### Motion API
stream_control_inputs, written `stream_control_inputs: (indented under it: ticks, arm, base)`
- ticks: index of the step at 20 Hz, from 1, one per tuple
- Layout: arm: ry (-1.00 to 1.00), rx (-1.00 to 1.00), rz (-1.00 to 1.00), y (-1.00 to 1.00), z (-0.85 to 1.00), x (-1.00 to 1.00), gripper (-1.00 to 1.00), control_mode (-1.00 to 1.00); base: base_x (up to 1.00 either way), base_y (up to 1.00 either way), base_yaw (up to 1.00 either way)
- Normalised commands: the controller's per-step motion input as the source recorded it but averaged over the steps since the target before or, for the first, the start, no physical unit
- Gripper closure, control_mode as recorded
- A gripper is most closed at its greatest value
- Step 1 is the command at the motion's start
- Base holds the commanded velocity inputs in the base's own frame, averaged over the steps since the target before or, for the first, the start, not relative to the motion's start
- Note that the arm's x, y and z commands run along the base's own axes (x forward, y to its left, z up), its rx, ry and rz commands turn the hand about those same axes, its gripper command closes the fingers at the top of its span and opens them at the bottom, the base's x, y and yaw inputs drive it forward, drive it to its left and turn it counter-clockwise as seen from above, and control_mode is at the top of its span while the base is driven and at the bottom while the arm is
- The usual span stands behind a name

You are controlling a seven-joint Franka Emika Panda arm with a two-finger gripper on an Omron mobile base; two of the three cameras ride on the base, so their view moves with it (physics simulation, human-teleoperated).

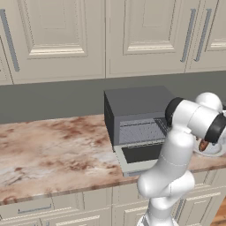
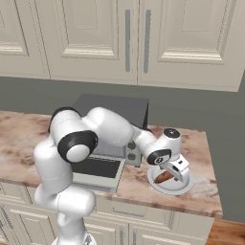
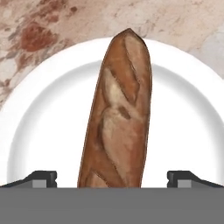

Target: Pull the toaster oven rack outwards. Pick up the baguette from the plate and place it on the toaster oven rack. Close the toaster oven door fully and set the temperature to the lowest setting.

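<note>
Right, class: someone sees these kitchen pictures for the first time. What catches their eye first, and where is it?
Probably the big white robot arm bending over the marble counter, its open gripper hanging over a brown baguette on a white plate at the counter's right end. Next, the dark toaster oven against the wall, its door folded down onto the counter and the wire rack showing inside.

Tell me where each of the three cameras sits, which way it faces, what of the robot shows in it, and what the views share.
Left base view: behind the arm, to its left, facing the toaster oven with its toaster oven door down; the white arm rises at lower right.
Right base view: behind the arm, to its right, facing the counter; the arm reaches right, the hand over the plate.
Hand view: on the hand, looking down at the baguette between open fingertips.
Shared: oven in both base views; plate and baguette in all three.
</note>
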Motion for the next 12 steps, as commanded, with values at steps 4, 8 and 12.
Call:
stream_control_inputs:
  ticks: [4,8,12]
  arm:
    - [0.00,0.00,0.00,0.00,-0.23,0.09,-1.00,-1.00]
    - [0.00,0.00,0.00,0.00,-0.33,0.04,1.00,-1.00]
    - [0.00,0.00,0.00,0.00,-0.16,0.00,1.00,-1.00]
  base:
    - [0.00,0.00,0.00]
    - [0.00,0.00,0.00]
    - [0.00,0.00,0.00]
